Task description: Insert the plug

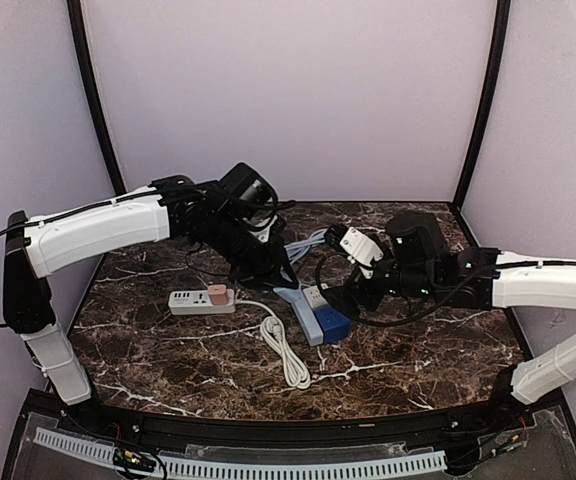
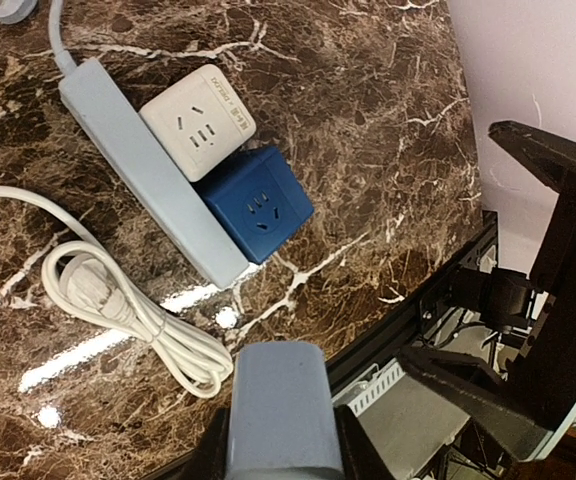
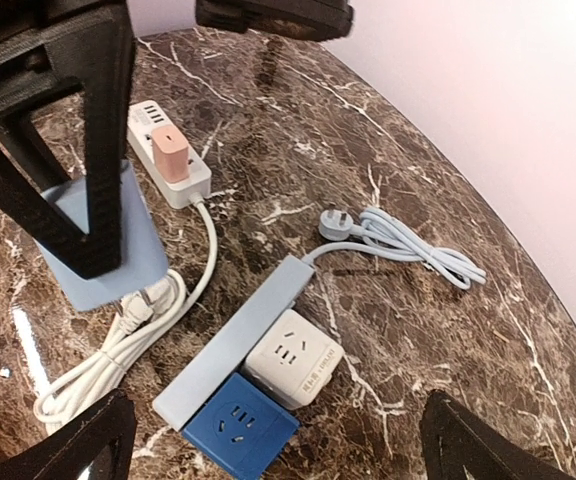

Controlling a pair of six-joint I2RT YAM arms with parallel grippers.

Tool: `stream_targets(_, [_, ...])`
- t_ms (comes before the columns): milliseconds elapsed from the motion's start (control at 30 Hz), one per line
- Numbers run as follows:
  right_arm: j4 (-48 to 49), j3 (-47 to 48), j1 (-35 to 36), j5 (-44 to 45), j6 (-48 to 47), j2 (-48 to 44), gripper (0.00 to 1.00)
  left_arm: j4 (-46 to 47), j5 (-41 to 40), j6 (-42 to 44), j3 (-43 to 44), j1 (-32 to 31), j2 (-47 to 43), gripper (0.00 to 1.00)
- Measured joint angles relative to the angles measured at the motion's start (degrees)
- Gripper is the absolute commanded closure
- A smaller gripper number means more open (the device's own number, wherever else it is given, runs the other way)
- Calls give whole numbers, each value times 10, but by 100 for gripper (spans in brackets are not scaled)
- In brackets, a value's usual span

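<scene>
My left gripper is shut on a light-blue plug block and holds it above the table, to the left of the light-blue power strip. The block also shows in the right wrist view, pinched by the left fingers. A white socket cube and a dark-blue socket cube lie against the strip, sockets facing up. My right gripper is open and empty, hovering over the two cubes. In the top view it is just right of the strip.
A white power strip with a pink plug in it lies left of centre, its white cable coiled in front. The light-blue strip's cable and plug lie bundled toward the back. The table's front edge is close by.
</scene>
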Motion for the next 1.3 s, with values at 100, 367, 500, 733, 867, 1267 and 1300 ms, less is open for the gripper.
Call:
stream_targets(100, [3, -5, 0, 30, 11, -4, 1, -15, -20, -2, 2, 4, 0, 99])
stream_targets(367, [28, -5, -2, 87, 42, -8, 1, -69, -96, -26, 10, 18, -3, 99])
stream_targets(500, [30, 0, -3, 91, 47, -8, 1, -96, -142, -40, 10, 23, -20, 99])
stream_targets(733, [31, 5, -4, 107, 67, -10, 1, -136, -209, -73, 10, 43, -67, 99])
stream_targets(867, [31, -1, -4, 120, 84, -28, 1, -150, -240, -96, 10, 61, -85, 99])
stream_targets(1267, [11, -8, -6, 150, 153, -50, 1, -205, -289, -212, 9, 85, -98, 99])
stream_targets(1300, [8, -8, -7, 150, 161, -50, 1, -208, -291, -221, 9, 88, -98, 99])
